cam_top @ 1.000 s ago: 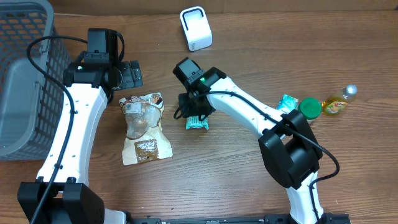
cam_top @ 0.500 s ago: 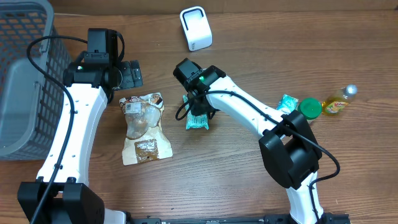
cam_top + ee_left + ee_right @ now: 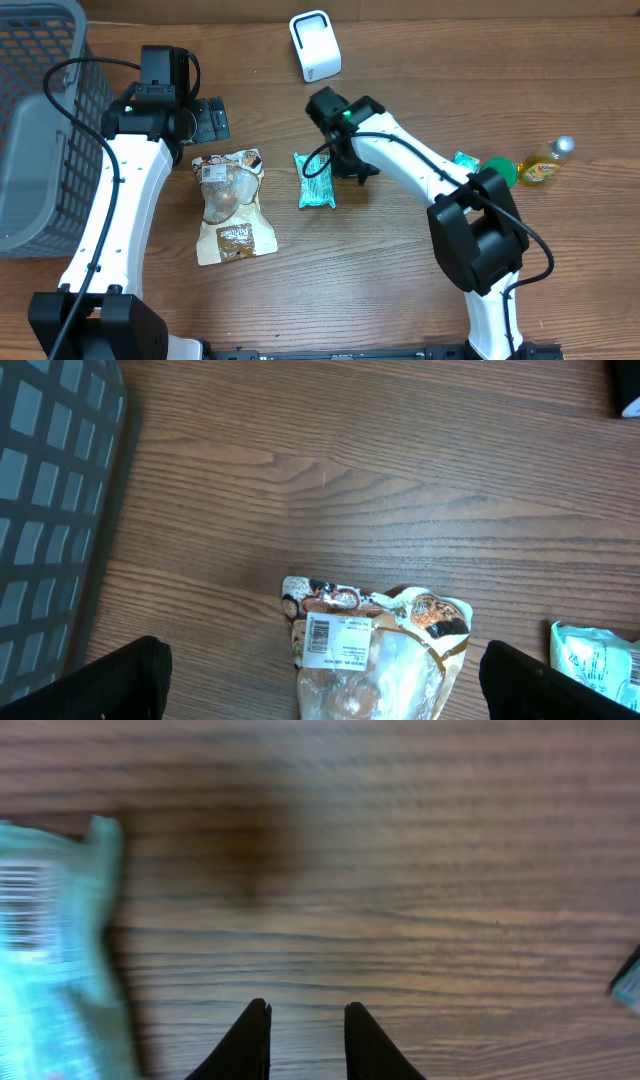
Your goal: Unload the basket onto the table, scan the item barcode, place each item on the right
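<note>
Teal crinkly packet (image 3: 316, 181) lies flat on the wood table (image 3: 380, 290), barcode up, long axis running front-to-back with a slight tilt. It's just beside the right gripper (image 3: 303, 1015), whose fingers are nearly pinched together on nothing. Left gripper (image 3: 212, 120) gapes wide, empty too. Grey lattice basket (image 3: 40, 120) sits far left, partly out of frame.
</note>
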Tool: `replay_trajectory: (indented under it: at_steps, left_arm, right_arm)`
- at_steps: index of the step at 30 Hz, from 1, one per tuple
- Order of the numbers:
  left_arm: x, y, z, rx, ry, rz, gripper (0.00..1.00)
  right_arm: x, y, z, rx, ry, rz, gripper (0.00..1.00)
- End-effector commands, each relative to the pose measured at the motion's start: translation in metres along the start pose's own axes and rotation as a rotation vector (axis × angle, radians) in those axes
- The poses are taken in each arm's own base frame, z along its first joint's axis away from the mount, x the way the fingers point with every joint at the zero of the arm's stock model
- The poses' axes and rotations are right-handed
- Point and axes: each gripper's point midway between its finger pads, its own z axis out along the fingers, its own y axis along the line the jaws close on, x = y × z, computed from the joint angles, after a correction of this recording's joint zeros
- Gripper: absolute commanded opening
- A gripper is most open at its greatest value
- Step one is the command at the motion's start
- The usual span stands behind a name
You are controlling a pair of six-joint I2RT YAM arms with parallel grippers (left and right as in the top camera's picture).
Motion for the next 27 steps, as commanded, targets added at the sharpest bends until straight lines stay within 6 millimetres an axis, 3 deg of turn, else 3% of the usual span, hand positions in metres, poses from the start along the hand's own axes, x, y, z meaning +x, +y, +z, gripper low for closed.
replay_trajectory:
  at_steps: [1, 7, 11, 16, 22, 27]
  left_arm:
    - [-0.005, 0.004, -0.004, -0.012, -0.019, 0.004, 1.00]
    - [-0.005, 0.004, -0.004, -0.012, -0.019, 0.004, 1.00]
    - [-0.005, 0.004, -0.004, -0.012, -0.019, 0.004, 1.00]
    - [-0.005, 0.004, -0.004, -0.012, -0.019, 0.004, 0.99]
    - [-0.005, 0.004, -0.004, -0.012, -0.019, 0.004, 0.99]
    - [-0.005, 0.004, -0.004, -0.012, -0.019, 0.004, 1.00]
  right_arm:
    - [0.014, 0.009, 0.008, -0.071, 0.058, 0.010, 0.20]
    - [0.032, 0.047, 0.013, -0.253, 0.128, -0.005, 0.20]
    - [0.042, 0.081, 0.005, -0.374, 0.146, -0.042, 0.20]
    - [0.048, 0.107, -0.003, -0.422, 0.115, -0.095, 0.21]
    - [0.041, 0.134, -0.012, -0.478, 0.034, -0.137, 0.25]
    - [0.025, 0.135, -0.031, -0.502, -0.007, -0.173, 0.26]
